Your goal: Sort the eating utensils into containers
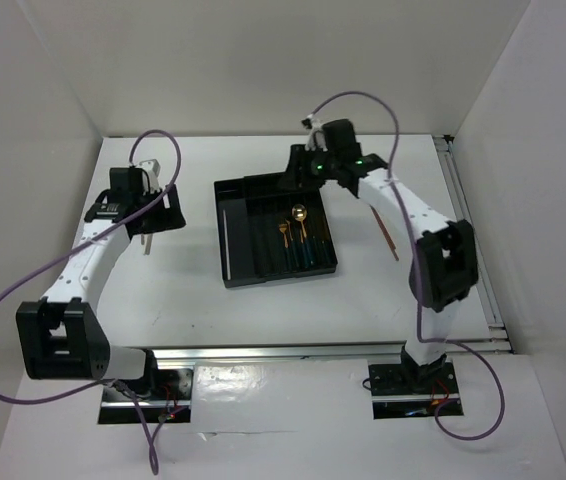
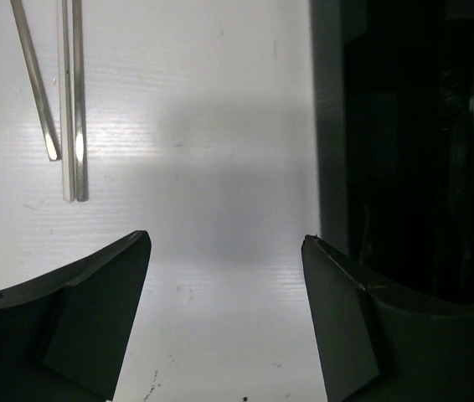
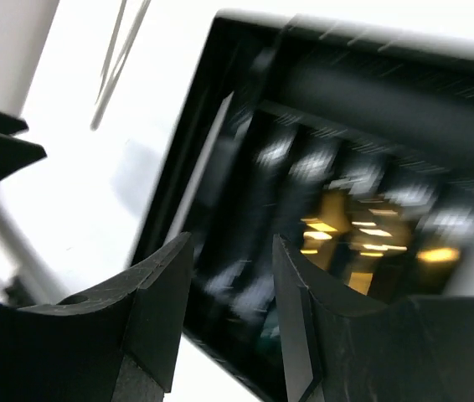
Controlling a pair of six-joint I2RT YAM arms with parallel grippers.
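Observation:
The black cutlery tray (image 1: 233,200) lies mid-table, with gold-headed, green-handled utensils (image 1: 298,238) in its right compartments and a silver chopstick (image 1: 225,245) in its left one. My left gripper (image 1: 153,218) is open and empty, well above the table left of the tray. Silver chopsticks (image 2: 74,109) lie on the table ahead and left of its fingers, and the tray wall (image 2: 329,126) is on the right. My right gripper (image 1: 298,172) is open and empty above the tray's far edge. The blurred right wrist view shows the gripper (image 3: 233,243) over the tray's dividers (image 3: 245,201) and the gold utensils (image 3: 337,234).
A copper-brown pair of chopsticks (image 1: 387,235) lies on the table right of the tray, beside my right arm. White walls enclose the table on three sides. A metal rail (image 1: 468,230) runs along the right edge.

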